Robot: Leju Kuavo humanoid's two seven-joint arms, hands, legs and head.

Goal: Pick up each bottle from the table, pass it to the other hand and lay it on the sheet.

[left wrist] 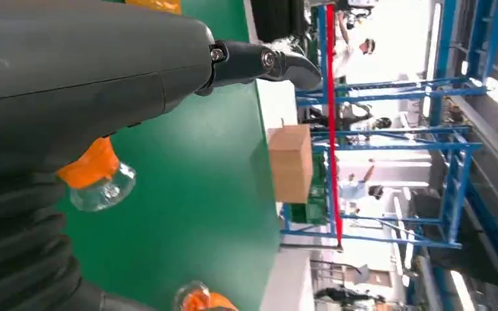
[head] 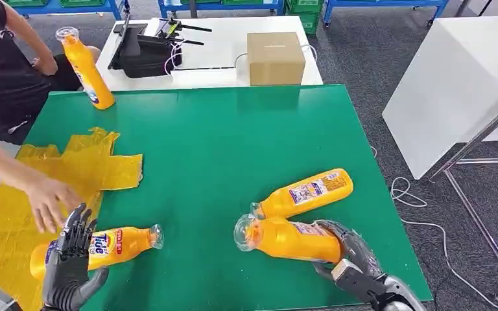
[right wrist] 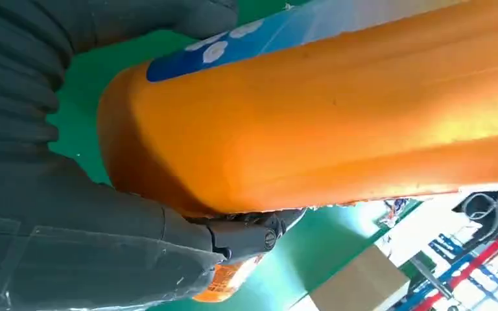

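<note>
On your table (head: 233,149) the sheet (head: 71,172) lies along the left side, running to the near left corner. A bottle (head: 107,245) lies on its side at the sheet's near edge, partly on the sheet, its neck pointing right; your left hand (head: 71,262) sits over its near part. A person's hand (head: 48,197) reaches over the sheet just beyond it. At the near right, your right hand (head: 350,256) wraps the base of a second bottle (head: 285,238), neck pointing left. A third bottle (head: 305,192) lies just behind it. A fourth bottle (head: 85,67) stands at the far left corner. Beyond the far edge a cardboard box (head: 275,57) rests on a second table (head: 220,61)
</note>
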